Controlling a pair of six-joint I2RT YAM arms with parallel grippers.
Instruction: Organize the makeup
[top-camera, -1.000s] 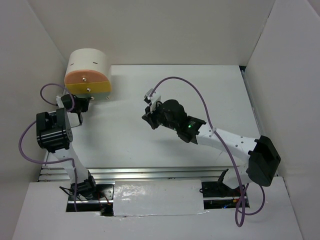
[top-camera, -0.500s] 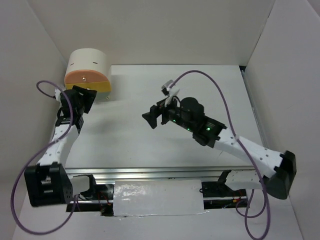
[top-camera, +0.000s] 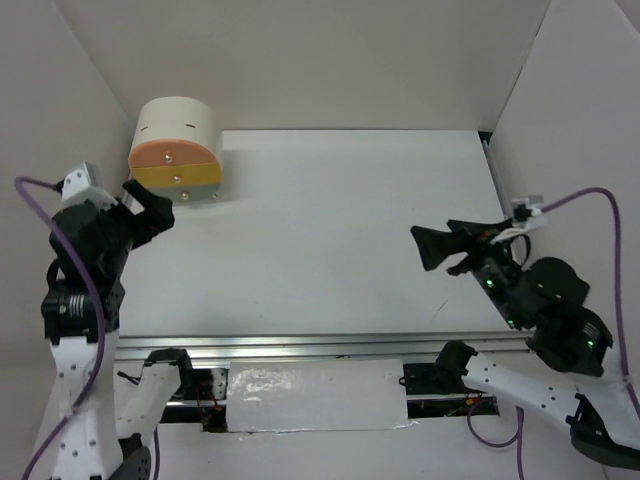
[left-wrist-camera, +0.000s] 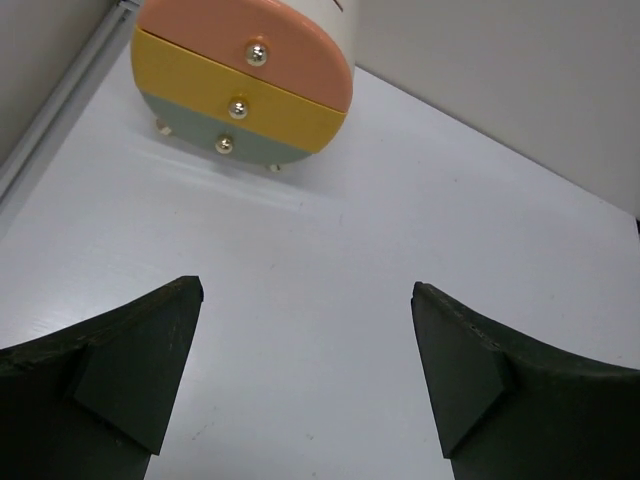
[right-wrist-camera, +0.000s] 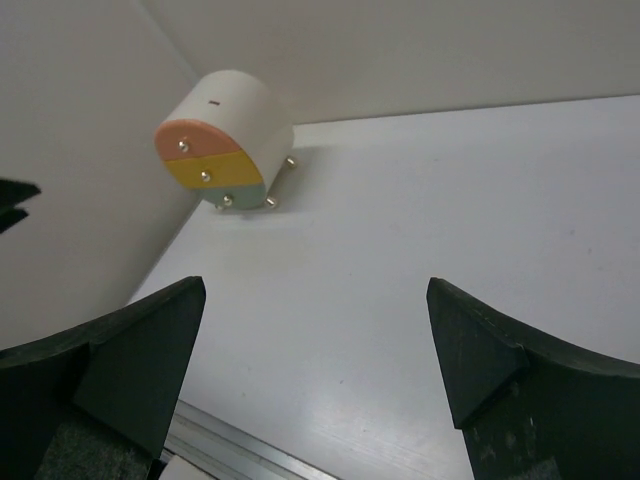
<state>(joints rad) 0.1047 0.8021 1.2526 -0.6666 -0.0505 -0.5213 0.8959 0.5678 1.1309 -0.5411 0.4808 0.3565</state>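
Job apparently finished
Left pincer (left-wrist-camera: 305, 292) and right pincer (right-wrist-camera: 316, 286) hung spread, empty; no makeup showed, presumably stowed in the closed drawer box (top-camera: 176, 150).

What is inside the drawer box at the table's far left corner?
Nothing inside the drawer box can be seen. Its pink, yellow and grey-green drawers are all shut, so any contents are covered.
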